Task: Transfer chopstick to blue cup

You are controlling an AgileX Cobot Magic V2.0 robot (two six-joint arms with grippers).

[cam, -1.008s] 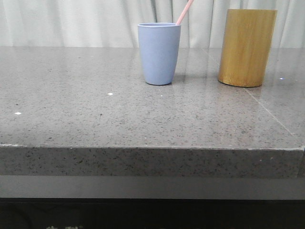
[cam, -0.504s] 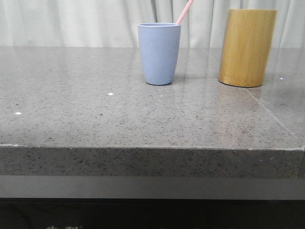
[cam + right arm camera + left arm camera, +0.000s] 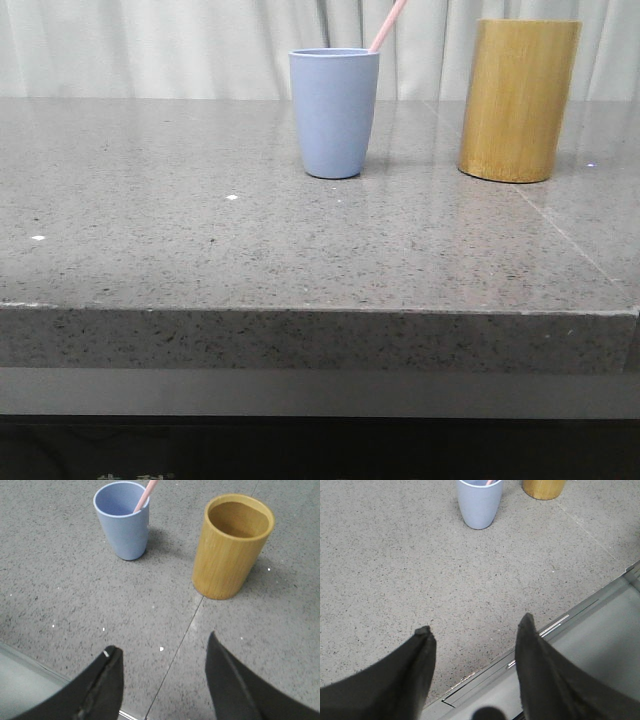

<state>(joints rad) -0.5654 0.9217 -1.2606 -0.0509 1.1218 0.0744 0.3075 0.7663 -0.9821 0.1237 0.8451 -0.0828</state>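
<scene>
1. Front view: the blue cup (image 3: 334, 112) is standing upright on the grey stone table (image 3: 200, 240), toward the far side. A pink chopstick (image 3: 388, 25) is sitting inside it, leaning out over the rim toward the right and running off the top of the frame. The bamboo holder (image 3: 518, 100) is standing upright near the cup on its right, the two apart with a clear strip of table between them. A pale curtain (image 3: 150, 45) is hanging behind. Neither arm is showing in this view.

2. Left wrist view: the left gripper (image 3: 472, 630) is hovering over the table (image 3: 395, 570) near its front edge, its two dark fingers (image 3: 417, 665) standing spread with bare stone between them, gripping nothing. The cup (image 3: 479, 502) is sitting well ahead of the fingers, a sliver of pink just showing at its mouth. Only the base of the holder (image 3: 544, 488) is showing beside it.

3. Right wrist view: the right gripper (image 3: 160, 652) is also hanging with fingers (image 3: 102, 685) held wide, empty, over the table (image 3: 55, 580). Ahead, the cup (image 3: 122, 520) is holding the chopstick (image 3: 143, 496), which is resting against the rim. The holder (image 3: 232, 545) is standing beside it, its visible interior looking hollow. A seam in the stone is running from the holder's base toward the fingers.
</scene>
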